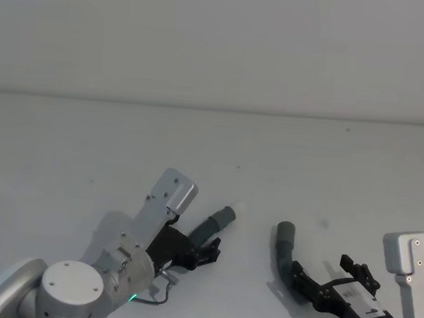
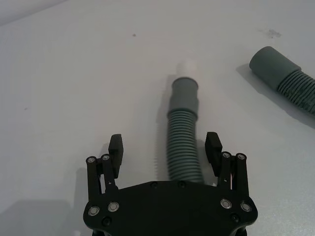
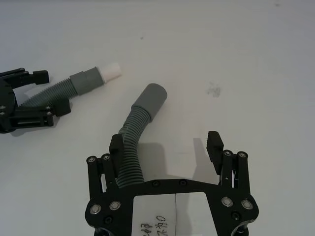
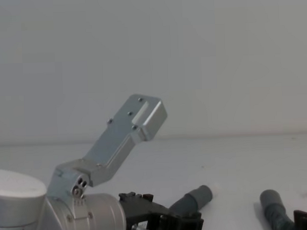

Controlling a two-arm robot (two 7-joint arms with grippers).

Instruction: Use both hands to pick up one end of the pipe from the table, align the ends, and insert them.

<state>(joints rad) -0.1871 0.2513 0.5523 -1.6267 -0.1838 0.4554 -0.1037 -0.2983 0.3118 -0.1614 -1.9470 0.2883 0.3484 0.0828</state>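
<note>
On the table (image 1: 198,143), in the head view, the left gripper (image 1: 209,251) and right gripper (image 1: 323,269) sit low over the pipe (image 1: 285,255). Its ends lie apart.

Left wrist view: wide-open jaws straddle the pipe behind its white-tipped end (image 2: 186,88).

Right wrist view: the jaws are also wide, with the pipe beside one finger and the plain end (image 3: 150,100) ahead.

Chest view: both ends rest on the table, and the pipe's middle is cut off.

Gripping, lifting, aligning and inserting are all left to do.

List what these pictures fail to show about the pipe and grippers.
Middle of the pipe: head view, hidden beneath the left gripper and right gripper, and cut by the bottom edge.
Right gripper, chest view: cropped at the lower right corner.
Writing on the right gripper's label, right wrist view: cut by the bottom edge, unreadable.
</note>
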